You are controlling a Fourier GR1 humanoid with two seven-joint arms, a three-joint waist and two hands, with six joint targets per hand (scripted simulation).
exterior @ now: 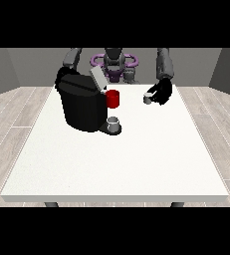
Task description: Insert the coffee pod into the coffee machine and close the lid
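A black coffee machine point(81, 107) stands on the white table point(116, 159) at the view's left, its grey lid point(97, 78) tilted up. A grey cup point(114, 123) sits on its base at the front. The small grey coffee pod point(147, 98) is above the table at the view's right, with the hand at the view's right point(162, 92) curled round it. The hand at the view's left point(61, 74) is mostly hidden behind the machine's top.
The machine's red pod holder juts from its right side, above the grey cup. The table's front edge runs along the bottom; wood floor lies on both sides.
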